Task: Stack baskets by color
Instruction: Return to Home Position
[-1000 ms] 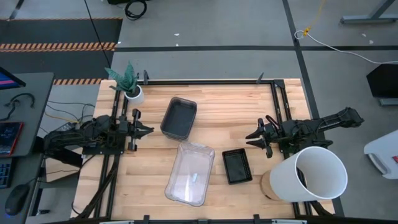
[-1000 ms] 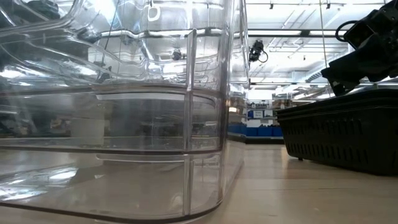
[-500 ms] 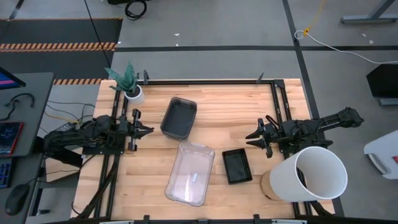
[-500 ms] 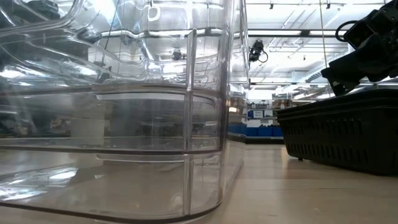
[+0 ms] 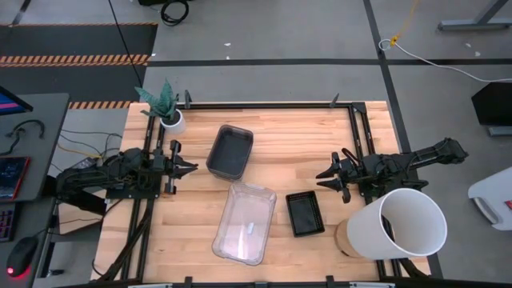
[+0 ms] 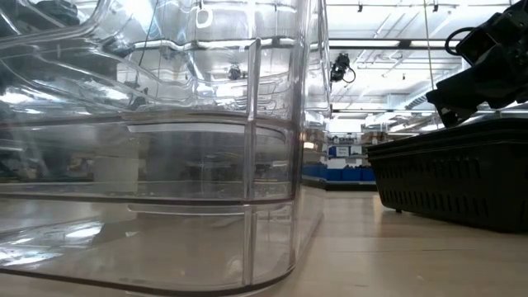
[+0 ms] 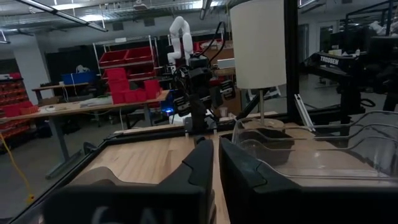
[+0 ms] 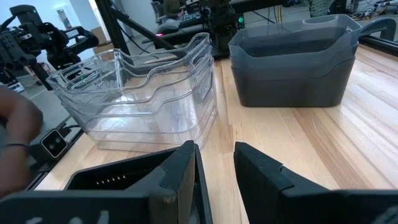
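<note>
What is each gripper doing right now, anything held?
Left gripper: shut, holding nothing, at the left side of the table.
Right gripper: open, holding nothing, at the right side.

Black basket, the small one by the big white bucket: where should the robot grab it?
I'd pinch the short end wall of the black basket nearest the right gripper, coming straight down, one finger inside, one outside. Its top is open and its walls look thin, so one should fit in that grip.
</note>
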Tool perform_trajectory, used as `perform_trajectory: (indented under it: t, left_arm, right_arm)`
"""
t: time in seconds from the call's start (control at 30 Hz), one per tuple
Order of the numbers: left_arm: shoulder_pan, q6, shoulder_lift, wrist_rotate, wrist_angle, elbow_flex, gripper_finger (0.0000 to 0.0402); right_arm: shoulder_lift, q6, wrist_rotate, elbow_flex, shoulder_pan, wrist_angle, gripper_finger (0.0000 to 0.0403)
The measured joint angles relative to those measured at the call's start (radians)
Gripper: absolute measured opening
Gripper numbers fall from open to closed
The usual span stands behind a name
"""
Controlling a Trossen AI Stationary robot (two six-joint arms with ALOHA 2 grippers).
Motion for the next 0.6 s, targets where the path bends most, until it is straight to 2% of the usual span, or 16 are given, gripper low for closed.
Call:
perform_trajectory:
  t: [0.3, 0.6]
  left_arm:
    - [0.000, 0.000, 0.000, 0.000, 0.000, 0.000, 0.0025]
    - [0.000, 0.000, 0.000, 0.000, 0.000, 0.000, 0.0036]
  right_arm:
    - [0.000, 0.000, 0.000, 0.000, 0.000, 0.000, 0.0119]
    - [0.000, 0.000, 0.000, 0.000, 0.000, 0.000, 0.0119]
